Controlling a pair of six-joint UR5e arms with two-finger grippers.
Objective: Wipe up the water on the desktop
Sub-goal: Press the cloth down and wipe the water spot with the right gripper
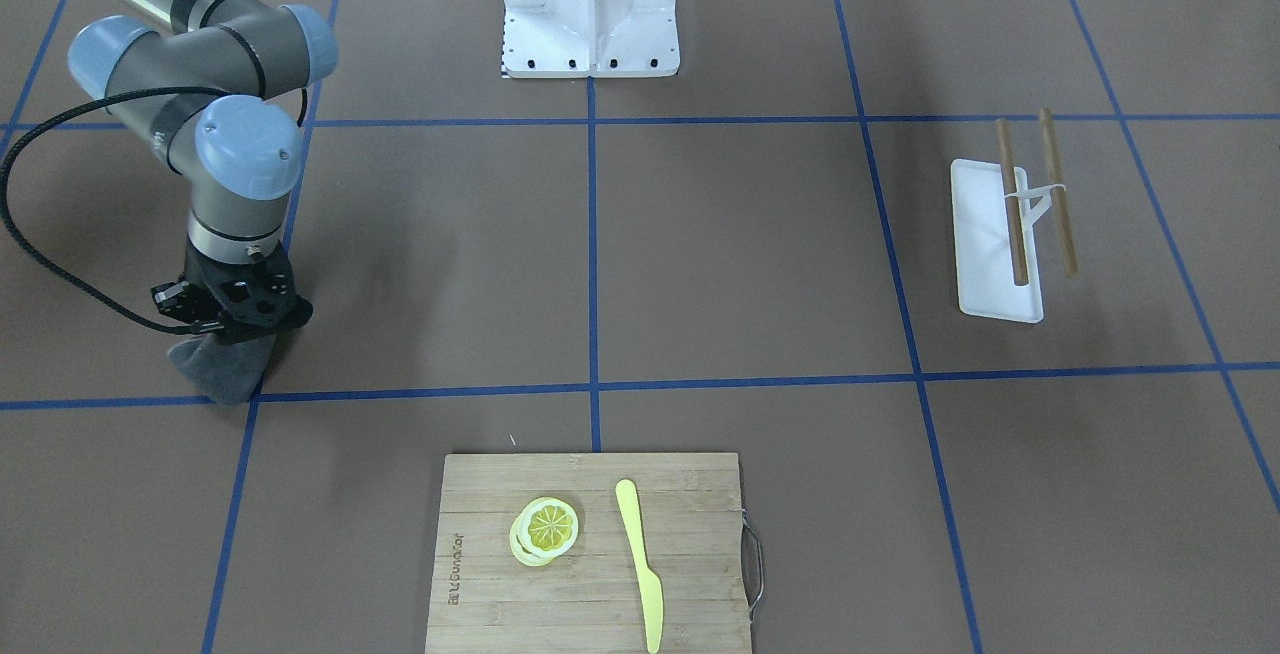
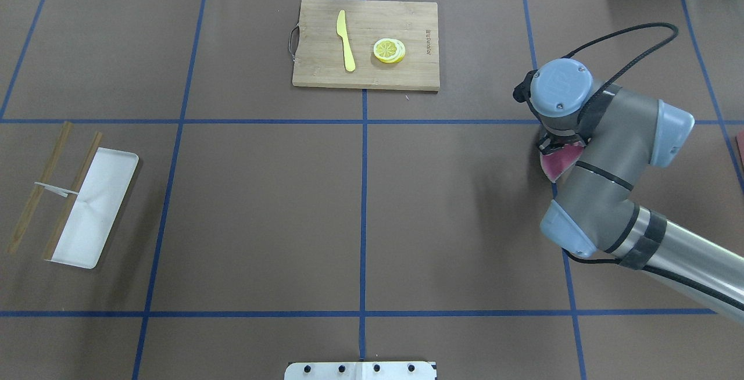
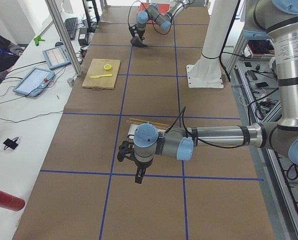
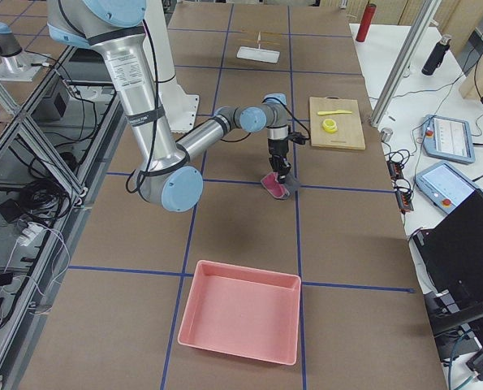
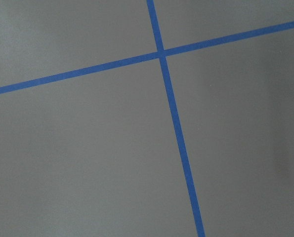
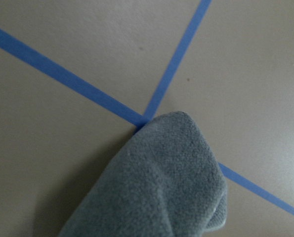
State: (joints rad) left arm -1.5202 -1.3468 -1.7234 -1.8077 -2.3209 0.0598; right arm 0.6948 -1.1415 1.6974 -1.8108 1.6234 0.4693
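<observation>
The desktop [image 1: 720,264] is a brown surface with a grid of blue tape lines. My right gripper [image 1: 232,332] points down and is shut on a cloth [image 1: 218,370], grey on one side and pink on the other [image 2: 557,163]. The cloth's lower end rests on the desktop at a tape crossing, which also shows in the right wrist view [image 6: 156,182]. I see no clear water on the surface. My left gripper [image 3: 138,175] shows only in the exterior left view, well above the desktop, and I cannot tell whether it is open or shut. The left wrist view shows only bare desktop [image 5: 87,148].
A bamboo cutting board [image 1: 480,554] holds lemon slices [image 1: 546,528] and a yellow knife [image 1: 640,559]. A white tray [image 1: 985,264] with two wooden sticks [image 1: 1012,204] lies on my left side. A pink bin [image 4: 239,321] sits beyond the cloth. The white robot base [image 1: 590,9] stands mid-table.
</observation>
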